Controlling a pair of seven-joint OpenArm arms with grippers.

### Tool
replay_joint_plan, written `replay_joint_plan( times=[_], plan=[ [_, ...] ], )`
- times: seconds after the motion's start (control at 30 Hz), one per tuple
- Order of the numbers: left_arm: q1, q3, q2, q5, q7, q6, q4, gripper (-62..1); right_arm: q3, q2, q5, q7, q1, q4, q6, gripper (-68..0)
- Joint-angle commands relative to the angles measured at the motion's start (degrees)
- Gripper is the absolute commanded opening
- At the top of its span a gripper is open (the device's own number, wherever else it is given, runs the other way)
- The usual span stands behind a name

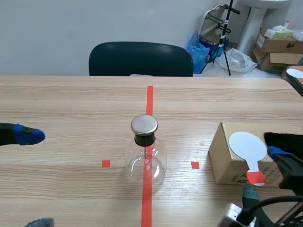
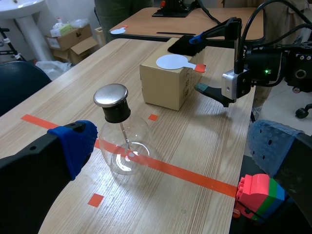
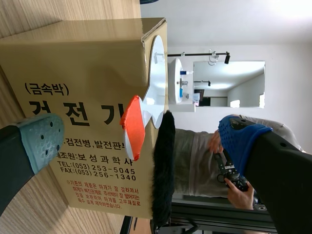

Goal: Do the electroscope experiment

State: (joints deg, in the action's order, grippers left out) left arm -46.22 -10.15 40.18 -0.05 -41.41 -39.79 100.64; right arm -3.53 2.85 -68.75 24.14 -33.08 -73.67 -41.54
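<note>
Left gripper (image 2: 175, 144), right gripper (image 3: 141, 138) (both agape)

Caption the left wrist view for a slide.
Open left hand faces the glass flask; right hand straddles the white paddle on the box.

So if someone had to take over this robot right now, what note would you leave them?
Left hand: open, empty, beside the glass electroscope, which stands upright between the arms.
Right hand: open, at the cardboard box, astride the red handle of the white paddle, not gripping.
Paddle and black fur lie on the box.
Done: nothing visible. Left, probably: grip paddle, rub it on fur, bring it to the metal cap.
</note>
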Motion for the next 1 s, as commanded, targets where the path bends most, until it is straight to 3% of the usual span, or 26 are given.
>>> replay_joint_plan(
  times=[0.0,0.63,0.83,0.97],
  plan=[
    [-0.7,0.4,-0.1,-0.8,-1.2,-0.1,0.2,1.4,-0.3,0.5,0.4,0.1,-0.1,-0.8,-3.3,0.4],
    [-0.7,0.4,-0.1,-0.8,-1.1,-0.1,0.2,1.4,-0.3,0.3,0.5,-1.1,-1.4,-2.2,-3.3,0.4],
    [-0.7,0.4,-0.1,-0.8,-1.0,-0.1,0.2,1.4,-0.7,0.3,2.4,-1.5,-8.4,-8.5,-3.3,0.4],
    [-0.7,0.4,-0.1,-0.8,-1.0,-0.1,0.2,1.4,-0.7,0.5,7.1,1.5,-14.8,-14.2,-3.3,0.4]
  ],
)
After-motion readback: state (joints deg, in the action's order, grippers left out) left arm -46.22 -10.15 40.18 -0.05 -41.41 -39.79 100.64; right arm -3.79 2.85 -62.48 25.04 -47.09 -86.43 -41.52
